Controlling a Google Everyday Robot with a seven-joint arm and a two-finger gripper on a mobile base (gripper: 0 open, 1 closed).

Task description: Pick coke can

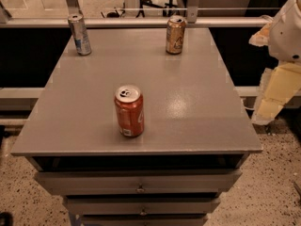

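The coke can (129,110), red-orange with a silver top, pull tab and small white label patch, stands upright on the grey cabinet top (188,102), near the front and a little left of centre. My gripper (275,93) hangs at the right edge of the view, beyond the cabinet's right side, at about the can's depth. It is well to the right of the can and touches nothing.
A gold-tan can (175,34) stands at the back, right of centre. A slimmer silver-and-blue can (80,34) stands at the back left corner. Drawers (138,182) face the front below the top. A rail and window run behind.
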